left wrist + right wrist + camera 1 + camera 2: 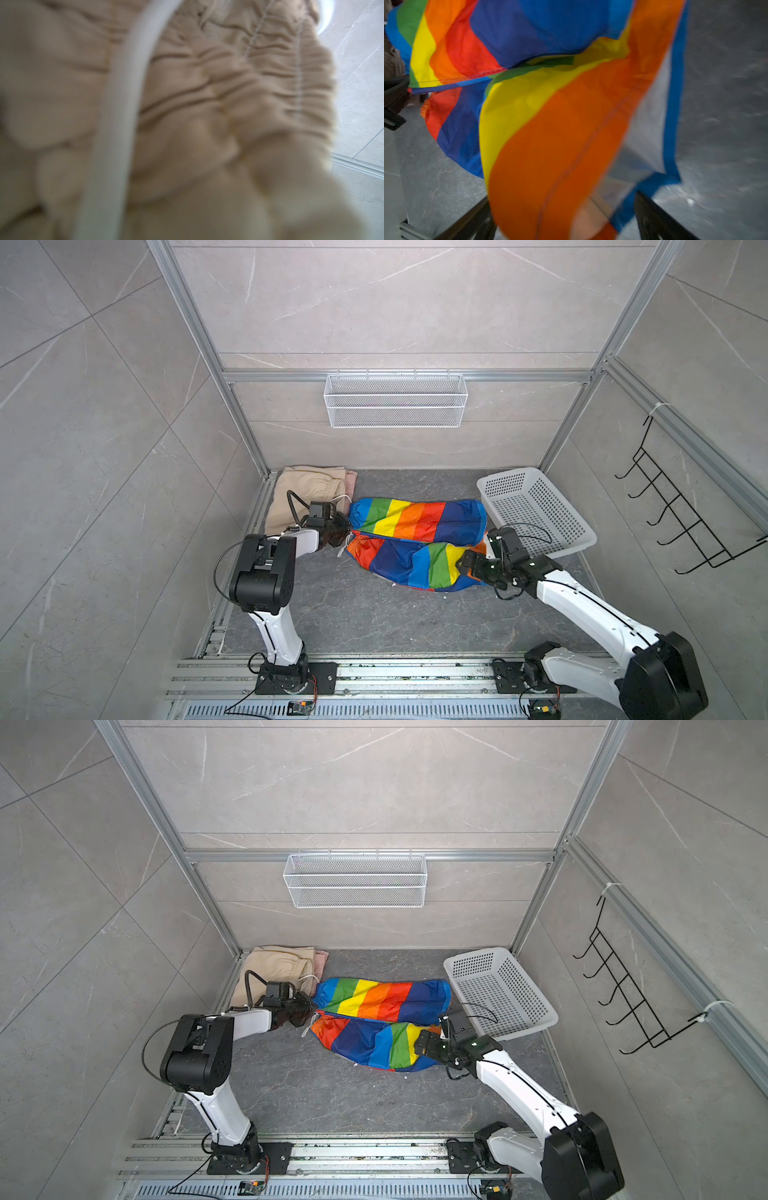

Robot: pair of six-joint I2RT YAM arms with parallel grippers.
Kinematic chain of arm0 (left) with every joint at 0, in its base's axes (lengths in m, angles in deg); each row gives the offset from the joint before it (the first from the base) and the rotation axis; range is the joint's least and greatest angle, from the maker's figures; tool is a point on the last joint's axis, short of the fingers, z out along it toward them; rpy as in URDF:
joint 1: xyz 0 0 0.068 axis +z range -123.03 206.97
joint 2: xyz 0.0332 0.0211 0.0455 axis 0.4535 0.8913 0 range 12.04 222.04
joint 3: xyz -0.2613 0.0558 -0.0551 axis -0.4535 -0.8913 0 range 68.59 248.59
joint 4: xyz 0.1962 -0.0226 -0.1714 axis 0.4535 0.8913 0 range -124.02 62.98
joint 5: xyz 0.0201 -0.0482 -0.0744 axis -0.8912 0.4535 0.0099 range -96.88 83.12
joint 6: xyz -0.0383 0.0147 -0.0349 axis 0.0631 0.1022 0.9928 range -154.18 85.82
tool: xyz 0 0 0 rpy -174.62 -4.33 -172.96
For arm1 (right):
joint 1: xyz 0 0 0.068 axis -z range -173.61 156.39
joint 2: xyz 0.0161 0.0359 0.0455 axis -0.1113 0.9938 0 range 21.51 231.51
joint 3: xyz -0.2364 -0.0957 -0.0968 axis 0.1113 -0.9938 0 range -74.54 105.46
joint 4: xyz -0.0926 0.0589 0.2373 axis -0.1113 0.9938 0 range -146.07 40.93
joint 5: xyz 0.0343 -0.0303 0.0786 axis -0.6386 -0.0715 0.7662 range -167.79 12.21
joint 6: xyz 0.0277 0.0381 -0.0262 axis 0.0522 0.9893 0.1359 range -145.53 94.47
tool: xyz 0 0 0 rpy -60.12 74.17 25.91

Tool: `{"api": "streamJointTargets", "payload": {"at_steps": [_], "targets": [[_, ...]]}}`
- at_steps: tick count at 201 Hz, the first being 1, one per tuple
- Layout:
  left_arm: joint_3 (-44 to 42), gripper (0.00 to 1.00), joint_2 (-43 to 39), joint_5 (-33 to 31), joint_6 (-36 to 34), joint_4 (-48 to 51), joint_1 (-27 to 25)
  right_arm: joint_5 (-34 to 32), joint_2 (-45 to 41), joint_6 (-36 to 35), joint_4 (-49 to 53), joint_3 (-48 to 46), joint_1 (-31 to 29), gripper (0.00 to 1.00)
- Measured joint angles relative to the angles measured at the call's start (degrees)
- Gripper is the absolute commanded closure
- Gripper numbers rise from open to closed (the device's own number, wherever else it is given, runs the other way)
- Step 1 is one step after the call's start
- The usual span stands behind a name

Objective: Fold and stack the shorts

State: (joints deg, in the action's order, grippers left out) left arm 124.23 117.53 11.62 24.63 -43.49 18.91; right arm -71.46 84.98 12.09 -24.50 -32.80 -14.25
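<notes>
- Rainbow-striped shorts (415, 539) are lying across the middle of the dark floor (353, 614), one leg doubled alongside the other, with the waist end pointing toward the left arm.
- Left gripper (343, 529) is sitting at that waist end with its fingers pressed together; whether fabric is being pinched between them cannot be told.
- Right gripper (465, 566) is reaching in at the hem end, its fingers (652, 216) standing wide apart, with an orange and blue hem hanging loose between them in the right wrist view.
- Beige shorts (299, 489) are resting folded in the far left corner, lying on the salmon-pink shorts (352, 483), whose edge is peeking out beside them.
- White basket (505, 485) is sitting at the far right, just beside the rainbow hems.
</notes>
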Motion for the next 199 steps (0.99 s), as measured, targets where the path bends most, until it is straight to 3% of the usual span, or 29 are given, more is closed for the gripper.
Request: {"api": "streamJointTargets", "payload": {"at_steps": [38, 65, 87, 129, 168, 199], "targets": [[0.0, 1.0, 0.04, 0.02, 0.0, -0.04, 0.0, -2.56, -4.31, -2.58, 10.1, 13.68, 1.86, 0.0], [-0.04, 1.0, 0.04, 0.02, 0.0, -0.02, 0.0, 0.63, -0.13, -2.67, 6.64, 25.22, 0.13, 0.0], [-0.07, 1.0, -0.15, 0.02, -0.02, 0.11, 0.0, 3.58, 7.48, -1.99, 0.5, 27.63, -4.09, 0.0], [-0.07, 1.0, -0.59, 0.02, -0.04, 0.44, 0.0, 8.48, 21.24, 1.99, -10.43, 14.1, -7.43, 0.0], [-0.07, 1.0, -0.59, 0.02, -0.04, 0.42, 0.0, 9.27, 20.61, 3.85, -14.56, 0.0, -7.48, 0.0], [-0.07, 1.0, -0.55, 0.02, -0.04, 0.22, 0.0, 8.22, 17.09, 4.02, -17.31, -4.66, -7.15, 0.0]]}}
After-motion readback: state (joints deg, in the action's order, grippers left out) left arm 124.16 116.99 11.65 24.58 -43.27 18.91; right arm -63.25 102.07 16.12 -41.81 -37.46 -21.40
